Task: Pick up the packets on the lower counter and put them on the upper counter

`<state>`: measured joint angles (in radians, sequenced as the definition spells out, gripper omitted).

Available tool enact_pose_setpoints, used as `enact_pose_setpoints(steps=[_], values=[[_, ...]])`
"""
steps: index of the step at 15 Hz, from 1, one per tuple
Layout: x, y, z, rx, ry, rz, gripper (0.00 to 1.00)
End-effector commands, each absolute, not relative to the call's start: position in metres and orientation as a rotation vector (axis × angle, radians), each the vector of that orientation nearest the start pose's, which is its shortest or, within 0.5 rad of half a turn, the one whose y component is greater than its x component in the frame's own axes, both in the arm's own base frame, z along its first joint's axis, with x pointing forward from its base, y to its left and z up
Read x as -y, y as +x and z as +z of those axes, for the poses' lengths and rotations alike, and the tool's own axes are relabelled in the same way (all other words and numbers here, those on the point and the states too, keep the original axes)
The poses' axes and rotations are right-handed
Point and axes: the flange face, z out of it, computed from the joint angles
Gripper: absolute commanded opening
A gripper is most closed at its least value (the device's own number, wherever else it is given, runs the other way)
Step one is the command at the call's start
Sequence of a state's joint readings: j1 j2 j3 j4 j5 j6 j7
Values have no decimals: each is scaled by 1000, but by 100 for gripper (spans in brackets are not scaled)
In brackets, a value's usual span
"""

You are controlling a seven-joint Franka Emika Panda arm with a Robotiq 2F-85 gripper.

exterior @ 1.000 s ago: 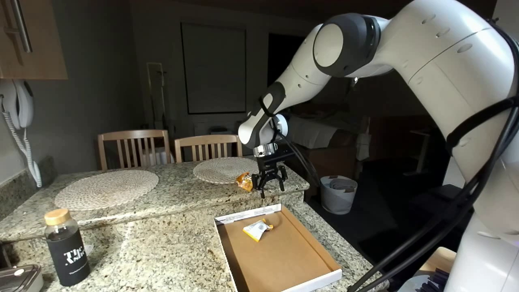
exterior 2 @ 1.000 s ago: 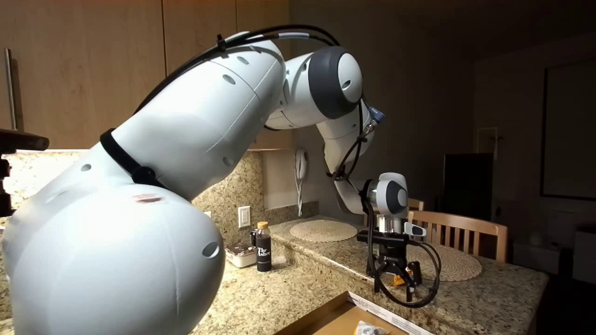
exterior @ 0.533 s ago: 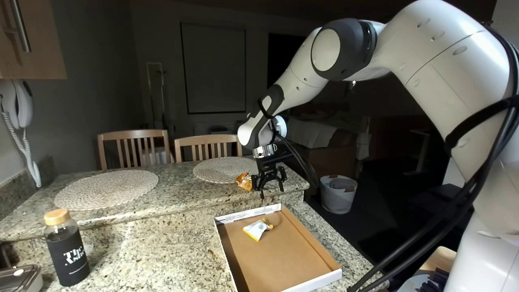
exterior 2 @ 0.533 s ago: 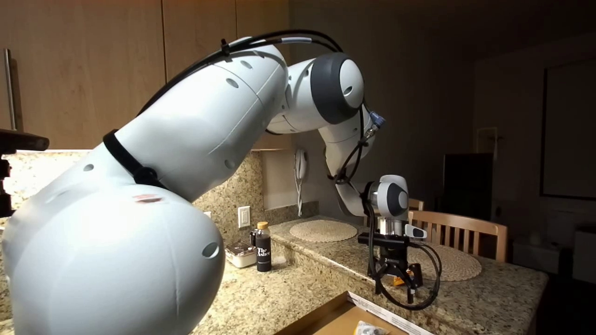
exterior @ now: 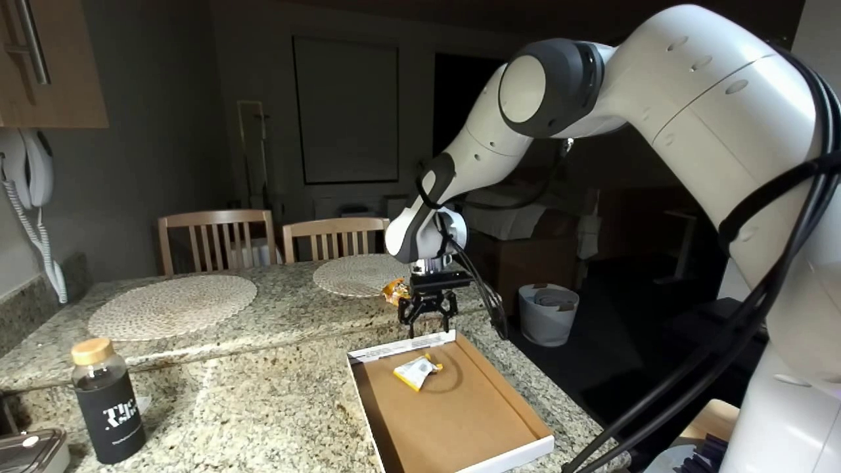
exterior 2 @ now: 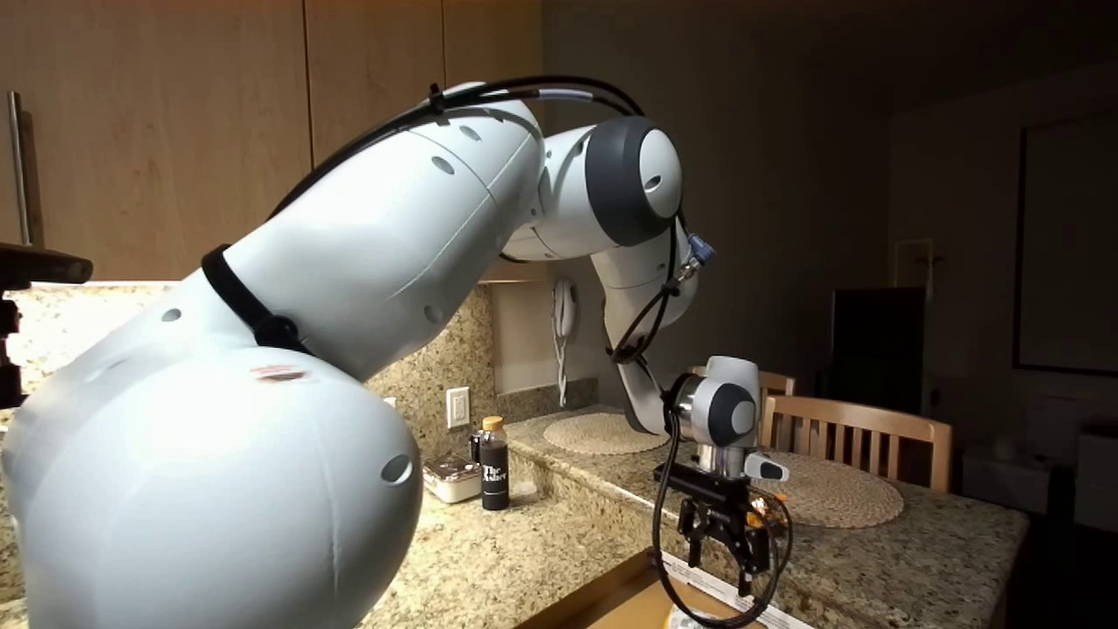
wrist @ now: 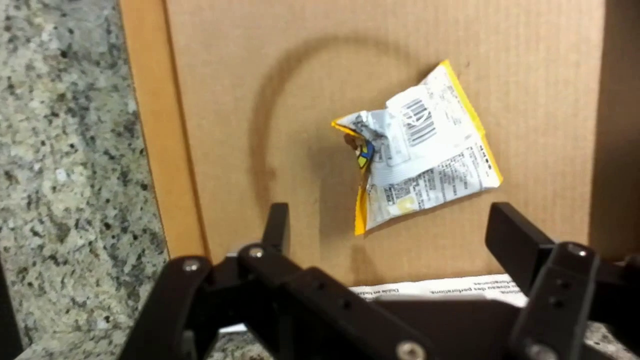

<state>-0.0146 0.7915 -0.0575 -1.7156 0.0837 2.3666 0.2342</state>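
A white packet with yellow edges (exterior: 415,372) lies in an open cardboard box (exterior: 460,427) on the lower counter (exterior: 276,407). The packet fills the middle of the wrist view (wrist: 425,145), and its edge shows in an exterior view (exterior 2: 686,619). An orange packet (exterior: 395,290) lies on the upper counter (exterior: 282,315) beside a round mat; it is partly hidden behind the gripper in an exterior view (exterior 2: 770,507). My gripper (exterior: 428,331) is open and empty, pointing down above the box's far edge. In the wrist view its fingers (wrist: 390,205) are spread wide, apart from the white packet.
Two round woven mats (exterior: 174,307) (exterior: 361,274) lie on the upper counter. A dark bottle with a wooden lid (exterior: 108,404) and a lidded container (exterior: 36,450) stand on the lower counter. The step between the counters rises just behind the box.
My gripper has moved down and away from the upper counter, over the box's far edge, and has turned a little. It stays open. The packets have not moved.
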Motion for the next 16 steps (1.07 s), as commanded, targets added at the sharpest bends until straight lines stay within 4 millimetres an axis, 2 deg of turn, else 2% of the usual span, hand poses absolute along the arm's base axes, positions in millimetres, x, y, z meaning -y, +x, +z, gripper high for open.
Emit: enact_pose_setpoints(steps=[1, 3, 4, 5, 9, 16], values=[[48, 614, 106, -747, -2982, 108, 100], [49, 604, 99, -772, -2984, 51, 100], [49, 621, 91, -700, -3013, 94, 100], [49, 617, 87, -703, -3014, 95, 100], [48, 624, 87, -679, -3017, 105, 100], [40, 640, 65, -701, -2998, 101, 100]])
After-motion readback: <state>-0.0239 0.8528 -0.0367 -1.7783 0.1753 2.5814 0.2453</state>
